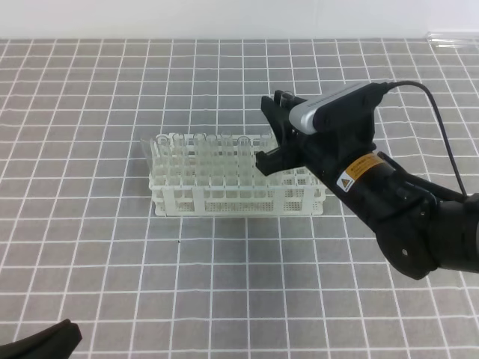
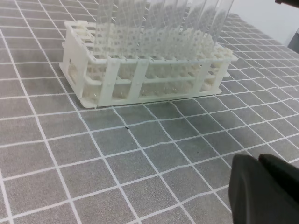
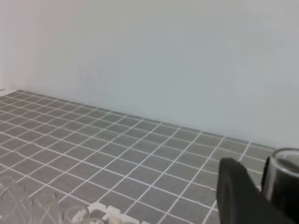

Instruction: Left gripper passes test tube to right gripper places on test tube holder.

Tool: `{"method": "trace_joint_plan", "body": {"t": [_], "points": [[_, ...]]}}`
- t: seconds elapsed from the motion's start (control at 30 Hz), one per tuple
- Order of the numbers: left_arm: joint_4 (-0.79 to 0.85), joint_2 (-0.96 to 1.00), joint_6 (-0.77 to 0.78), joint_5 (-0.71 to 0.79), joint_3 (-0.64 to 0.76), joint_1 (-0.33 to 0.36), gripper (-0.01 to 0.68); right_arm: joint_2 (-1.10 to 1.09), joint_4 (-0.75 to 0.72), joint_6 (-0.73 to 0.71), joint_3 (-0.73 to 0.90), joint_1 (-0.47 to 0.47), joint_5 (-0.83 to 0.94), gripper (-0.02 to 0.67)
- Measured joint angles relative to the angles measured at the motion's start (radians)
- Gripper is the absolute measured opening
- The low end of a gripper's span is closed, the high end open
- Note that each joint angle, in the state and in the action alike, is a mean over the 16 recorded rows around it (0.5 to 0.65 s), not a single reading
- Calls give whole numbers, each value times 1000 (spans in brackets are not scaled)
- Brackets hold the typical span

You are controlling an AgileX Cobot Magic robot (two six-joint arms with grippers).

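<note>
With my right tool (image 1: 271, 158) gripping the test tube (image 3: 286, 175) over the holder (image 1: 238, 200) at frame centre, I'd keep it upright, pick 1 free hole, and lower slowly; left tool (image 2: 261, 191) sits closed, lower left.

- The exterior high view looks down from above and in front at the gridded table (image 1: 112, 269), with the test tube holder (image 1: 236, 196) mid-frame.
- The left wrist view sits low, behind the left gripper (image 2: 264, 193), facing the holder's long side nearby.
- The right wrist view looks along the right gripper (image 3: 254, 198), over the holder's top edge, toward the wall (image 3: 154, 51).
</note>
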Motion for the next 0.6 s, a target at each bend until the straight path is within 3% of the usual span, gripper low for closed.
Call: {"method": "trace_joint_plan", "body": {"t": [0.6], "points": [[0, 0, 0, 0, 1, 0, 0, 13, 0, -22, -6, 0, -27, 89]]}}
